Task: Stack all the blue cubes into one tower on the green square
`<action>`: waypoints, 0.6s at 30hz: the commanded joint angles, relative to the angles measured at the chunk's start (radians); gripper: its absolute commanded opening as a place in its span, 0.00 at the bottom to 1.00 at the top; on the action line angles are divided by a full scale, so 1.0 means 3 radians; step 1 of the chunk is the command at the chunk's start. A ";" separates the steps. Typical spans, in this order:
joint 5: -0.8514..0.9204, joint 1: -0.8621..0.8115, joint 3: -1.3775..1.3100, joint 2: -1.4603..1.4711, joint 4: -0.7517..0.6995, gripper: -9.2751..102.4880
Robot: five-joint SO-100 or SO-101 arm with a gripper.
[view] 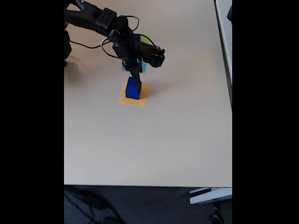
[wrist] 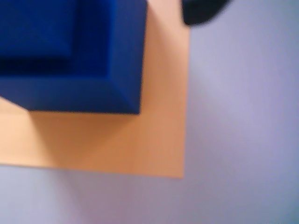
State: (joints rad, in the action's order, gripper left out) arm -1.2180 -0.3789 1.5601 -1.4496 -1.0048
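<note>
Wrist view first: whole pic is blurred, edges soft. Upper left of frame I get a blue cube [wrist: 93,88], cut off by the top and left edges. It sits on the orange square [wrist: 140,144], whose lower right corner shows mid-frame; its left part runs out of frame. A dark blob at top centre-right, prob. part of the gripper, too blurred to say which part. Rest is pale table [wrist: 243,140].

Fixed view: black bars left and right, arm [view: 100,21] comes in from upper left of frame. Gripper [view: 138,84] points down onto the top of the blue cube, centre-upper area, cube on the orange patch. Fingers too small and dark here, can't tell how wide the pincer is or whether it actually has hold of the cube; it's at least touching or just above it. Behind the arm, a bit of light-blue square [view: 124,68] and a sliver of the green square [view: 145,40] w/ another blue cube [view: 137,38] peeking out, mostly hidden by the arm and cables.
</note>
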 commanded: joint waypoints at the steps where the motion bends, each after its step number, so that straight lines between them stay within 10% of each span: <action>1: 0.0036 -0.0026 0.0005 -0.0291 -0.0015 0.40; 18: 0.0174 -0.0097 0.0061 -0.0317 0.0041 0.36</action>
State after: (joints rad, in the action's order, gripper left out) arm -1.1858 -0.3927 1.5815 -1.4527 -1.0048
